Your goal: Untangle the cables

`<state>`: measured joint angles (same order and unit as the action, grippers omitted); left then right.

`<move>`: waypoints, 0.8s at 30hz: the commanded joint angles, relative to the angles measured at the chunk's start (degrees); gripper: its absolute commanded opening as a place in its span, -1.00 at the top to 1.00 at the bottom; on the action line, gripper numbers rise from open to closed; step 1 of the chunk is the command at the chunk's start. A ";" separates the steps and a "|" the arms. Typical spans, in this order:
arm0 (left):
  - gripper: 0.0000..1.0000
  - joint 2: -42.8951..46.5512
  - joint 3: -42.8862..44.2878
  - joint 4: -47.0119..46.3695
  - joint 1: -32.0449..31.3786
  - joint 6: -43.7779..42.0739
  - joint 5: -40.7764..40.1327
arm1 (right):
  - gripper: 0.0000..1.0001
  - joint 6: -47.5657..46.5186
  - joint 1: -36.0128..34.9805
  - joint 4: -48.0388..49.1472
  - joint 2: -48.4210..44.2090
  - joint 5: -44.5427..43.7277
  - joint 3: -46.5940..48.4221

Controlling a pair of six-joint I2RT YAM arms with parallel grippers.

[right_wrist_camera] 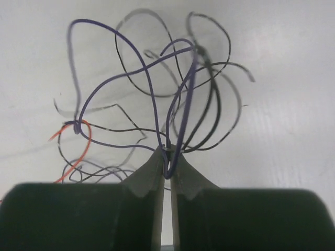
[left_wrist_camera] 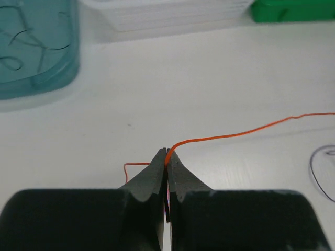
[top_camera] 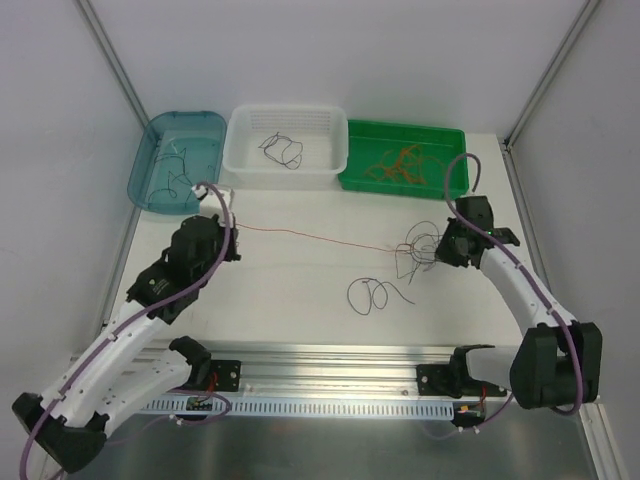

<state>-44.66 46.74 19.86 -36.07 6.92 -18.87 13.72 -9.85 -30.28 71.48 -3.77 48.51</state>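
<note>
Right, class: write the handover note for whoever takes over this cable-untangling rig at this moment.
Left gripper: jaws shut on the orange cable, which stretches across the table to the tangle.
Right gripper: jaws shut on a purple cable in that tangle.
Done: cables already lie in the teal tray, white basket and green tray; one black cable lies beside the tangle.
Left: free the orange cable, then separate the purple and black ones.
</note>
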 commanded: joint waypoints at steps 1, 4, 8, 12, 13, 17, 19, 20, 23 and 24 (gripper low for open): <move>1.00 3.53 1.85 7.29 10.71 6.17 -6.44 | 0.83 -1.41 4.74 -5.31 -5.03 -1.60 3.95; 1.00 3.27 4.31 10.46 18.47 8.45 -5.13 | 0.83 -1.50 7.03 -7.07 -6.35 -0.28 5.88; 1.00 1.34 7.13 12.39 22.88 9.34 -8.62 | 0.83 -1.85 6.95 -7.86 -6.18 1.58 6.68; 1.00 0.63 10.81 12.93 26.93 9.25 -5.57 | 0.84 -2.38 7.04 -7.87 -6.44 3.30 5.72; 1.00 0.46 11.44 12.93 26.93 9.25 -3.56 | 0.84 -2.38 6.86 -7.17 -6.53 6.46 5.20; 1.00 -1.74 13.73 12.58 26.93 8.82 10.74 | 0.83 -2.38 -1.28 -6.37 -4.96 11.58 5.19; 1.00 -2.00 13.90 11.88 26.93 8.64 15.60 | 0.78 -2.20 -5.51 -6.10 -3.99 12.38 5.36; 1.00 -2.27 13.90 11.09 26.93 8.20 18.58 | 0.76 -1.94 -10.32 -5.58 -3.11 13.08 5.54; 1.00 -2.53 13.99 9.77 26.85 7.24 28.78 | 0.53 -1.76 -18.68 -4.61 -1.88 13.79 6.42; 1.00 -2.62 13.99 9.33 26.85 6.62 33.94 | 0.40 -1.94 -20.28 -4.52 -1.53 13.79 7.29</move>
<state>-47.16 59.02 31.90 -9.30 14.87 -0.95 12.23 -24.73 -35.77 69.28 7.05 53.34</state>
